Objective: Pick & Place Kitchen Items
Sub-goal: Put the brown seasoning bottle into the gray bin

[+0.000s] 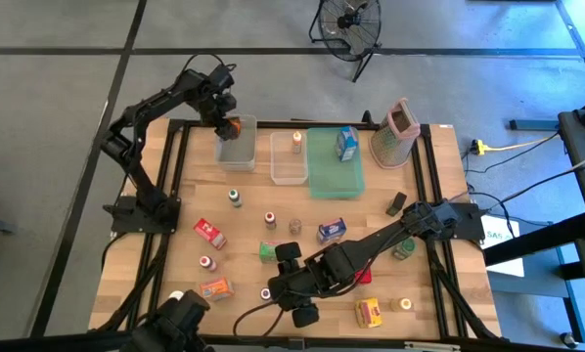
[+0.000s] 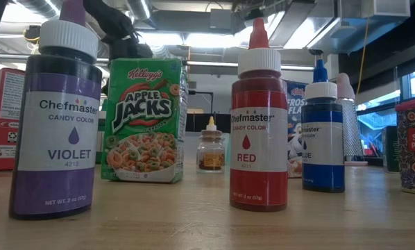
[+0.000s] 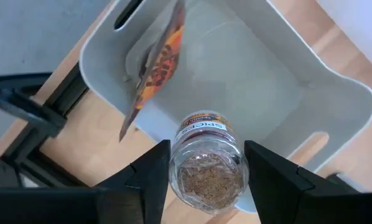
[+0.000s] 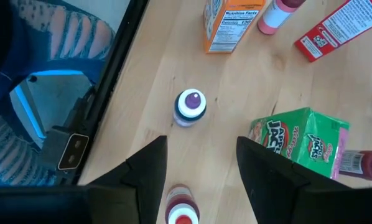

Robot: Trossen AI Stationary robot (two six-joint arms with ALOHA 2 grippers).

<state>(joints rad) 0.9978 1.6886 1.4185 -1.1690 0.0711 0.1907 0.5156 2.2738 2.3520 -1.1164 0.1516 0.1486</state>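
Clear plastic is what the left gripper [image 3: 204,165] hangs over: we find the left arm reaching to the far left corner of the wooden surface [image 1: 244,230], its wrist bent down above the grey-tinted bin [image 1: 236,144]. Its jaws pinch a small spice jar [image 3: 206,160] of brown granules, label facing the camera, held over the bin's left rim. An orange packet [image 3: 155,65] stands on edge inside that bin, against its wall.

We find the right arm stretched low across the near half of the surface, elbow near the right edge, the right gripper [image 4: 198,168] hovering above the near left area. Its jaws are spread and hold nothing. Between and below the fingers sits a red-capped bottle [image 4: 181,211], cut off at the picture's edge. Just beyond stands the violet colouring bottle [image 4: 190,106], upright, with the green Apple Jacks box [image 4: 301,140] near it.

In the low view, the violet bottle, the cereal box, a red colouring bottle [image 2: 259,125] and a blue one [image 2: 323,135] block most of the surface behind. Neither gripper is plainly seen there; only a dark arm part shows at the top, and we cannot tell which arm.
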